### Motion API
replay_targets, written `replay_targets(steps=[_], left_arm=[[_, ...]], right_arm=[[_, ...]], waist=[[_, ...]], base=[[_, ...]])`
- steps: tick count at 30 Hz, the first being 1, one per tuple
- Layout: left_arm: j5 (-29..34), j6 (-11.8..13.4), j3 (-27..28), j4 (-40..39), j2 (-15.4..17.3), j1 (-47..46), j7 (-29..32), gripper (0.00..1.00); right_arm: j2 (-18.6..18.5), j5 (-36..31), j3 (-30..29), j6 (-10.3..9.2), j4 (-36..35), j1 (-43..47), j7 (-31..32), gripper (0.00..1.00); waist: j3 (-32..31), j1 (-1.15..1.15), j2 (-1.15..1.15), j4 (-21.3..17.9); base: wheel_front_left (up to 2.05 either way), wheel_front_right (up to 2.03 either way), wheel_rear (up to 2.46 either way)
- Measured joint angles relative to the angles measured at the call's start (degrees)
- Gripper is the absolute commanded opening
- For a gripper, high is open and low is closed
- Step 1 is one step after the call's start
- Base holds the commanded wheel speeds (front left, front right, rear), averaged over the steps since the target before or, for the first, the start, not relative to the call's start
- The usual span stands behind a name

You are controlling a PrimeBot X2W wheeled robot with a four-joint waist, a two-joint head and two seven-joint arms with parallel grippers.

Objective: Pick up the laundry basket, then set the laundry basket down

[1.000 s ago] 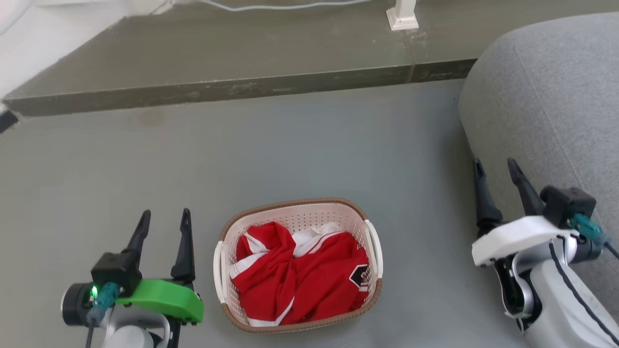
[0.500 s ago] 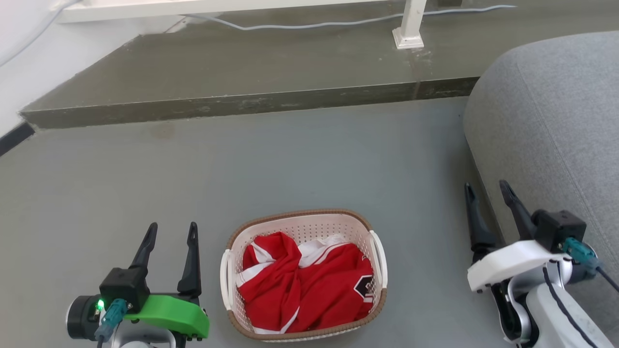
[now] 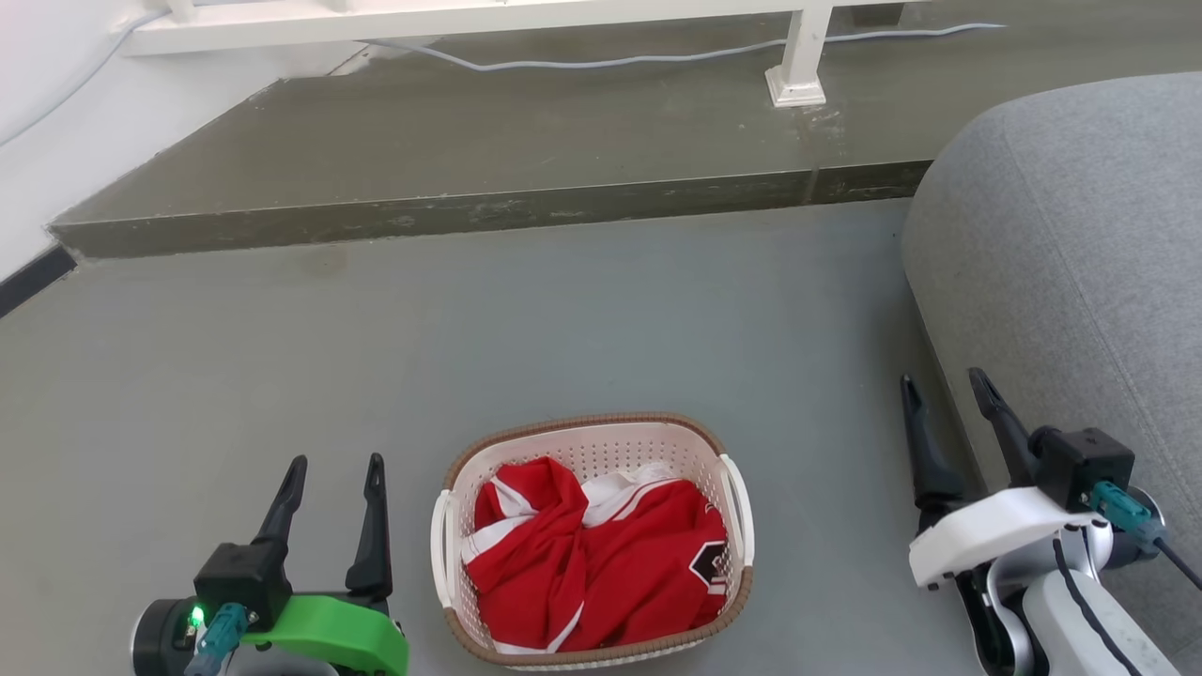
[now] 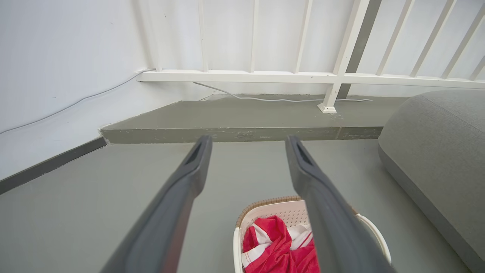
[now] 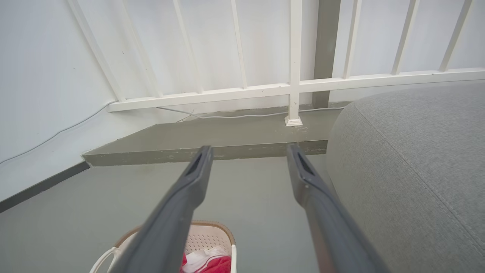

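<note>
Basket (image 3: 587, 446) sat on the grey floor (image 3: 563, 319) in the head view, low in the middle, upright, with a crumpled red and white garment (image 3: 601, 563) inside it. Left gripper (image 3: 337, 460) was just to its left, fingers apart and empty, clear of the near white handle. Right gripper (image 3: 942, 377) stood well off to the basket's right, also spread and empty, close beside a grey sofa (image 3: 1061, 235). Beyond the basket ran a raised step (image 3: 470, 141), with a white rail (image 3: 470, 14) and a pale cable (image 3: 601, 62) on it.

From the left wrist, the left gripper (image 4: 248, 139) showed a wide gap between its two dark fingers, nothing in it. Below them lay the basket (image 4: 291, 214), partly hidden by the right-hand finger, the garment (image 4: 273, 242) showing inside. The sofa (image 4: 435, 151) was at the right, the step (image 4: 246, 117) and rail (image 4: 265, 77) ahead.

From the right wrist, the right gripper (image 5: 249, 148) was likewise open and held nothing. The basket (image 5: 208, 237) appeared at the bottom edge, partly behind the left-hand finger, with a bit of the garment (image 5: 208, 263) visible. The sofa (image 5: 409, 170) was at the right side.
</note>
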Motion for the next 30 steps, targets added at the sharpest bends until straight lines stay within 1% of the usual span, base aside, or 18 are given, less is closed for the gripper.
replay_targets(steps=[12,13,17,22,24,25,27,30], left_arm=[[0.6,0.4,0.0,-0.7,-0.6,0.5,0.1,1.00],[0.6,0.5,0.0,-0.7,-0.6,0.7,0.3,0.00],[0.4,0.5,-0.6,1.3,-1.2,1.2,0.5,0.00],[-1.0,0.4,-0.6,1.3,-1.3,1.6,0.5,0.00],[-1.7,0.3,-0.6,1.1,-1.4,2.0,0.5,0.00],[-3.6,-0.2,-0.6,1.0,-1.4,2.4,0.5,0.00],[-5.0,-0.2,-0.5,0.8,-1.4,2.4,0.5,0.00],[-8.0,-0.9,-0.2,0.7,-1.5,2.4,1.1,0.00]], right_arm=[[-0.2,-0.3,-0.1,-0.01,-1.1,0.8,0.0,1.00],[-0.3,-0.3,-0.1,-0.01,-1.2,0.8,0.1,0.00],[0.7,-0.1,0.3,0.04,0.5,1.6,0.1,0.00],[1.1,1.2,0.2,0.27,0.6,2.8,0.1,0.00],[1.2,2.3,0.0,0.75,0.6,3.0,0.1,0.00],[1.3,3.9,-0.2,0.89,0.5,3.0,0.3,0.00],[1.5,5.2,-0.4,1.11,0.3,3.0,0.5,0.00],[1.9,8.2,-1.0,1.59,0.1,3.0,1.1,0.00]], waist=[[-0.5,0.00,0.00,-0.1],[-0.5,0.00,0.00,-0.1],[-0.5,0.00,0.00,-0.1],[-0.6,0.00,0.00,0.0],[-0.7,0.00,0.00,0.1],[-0.8,0.00,0.00,0.2],[-0.9,0.00,0.00,0.3],[-1.0,0.00,0.00,0.5]], base=[[0.00,0.00,0.00],[0.00,0.00,0.00],[0.00,0.00,0.00],[0.00,0.00,0.00],[0.00,0.00,0.00],[0.00,0.00,0.00],[0.00,0.00,0.00],[0.00,0.00,0.00]])
